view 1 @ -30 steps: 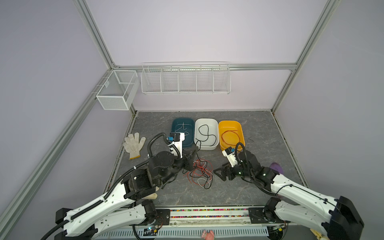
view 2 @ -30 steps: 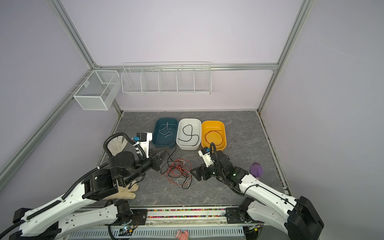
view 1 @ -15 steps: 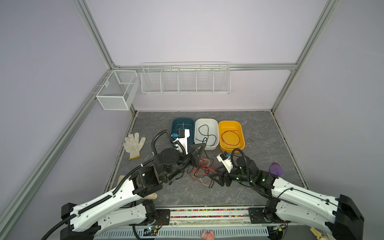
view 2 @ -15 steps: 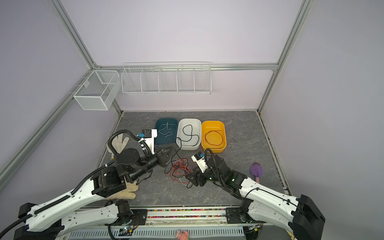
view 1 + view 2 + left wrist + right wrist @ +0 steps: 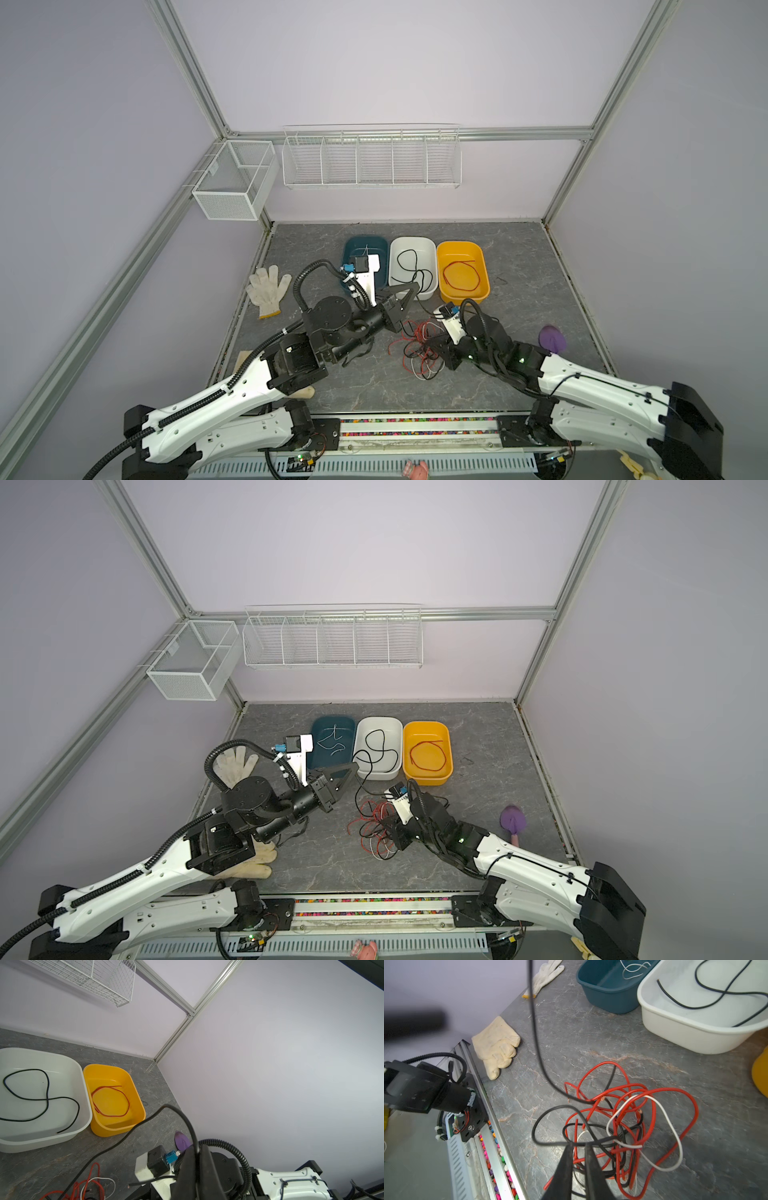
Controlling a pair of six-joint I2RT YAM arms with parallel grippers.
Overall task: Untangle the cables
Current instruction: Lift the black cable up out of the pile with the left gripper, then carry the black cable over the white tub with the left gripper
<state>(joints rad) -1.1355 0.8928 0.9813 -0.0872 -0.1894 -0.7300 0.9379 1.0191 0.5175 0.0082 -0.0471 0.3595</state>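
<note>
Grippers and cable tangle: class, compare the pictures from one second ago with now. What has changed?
The right gripper came in over the tangle and closed on its black strands. The left gripper, shut on a black cable, drew away toward the white bin, lifting that cable. The teal bin, yellow bin and white glove stayed put.

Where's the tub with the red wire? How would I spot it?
On the grey table, three tubs stand in a row near the back wall. The yellow tub is at the right end, next to the white tub. Only it holds a red wire.
</note>
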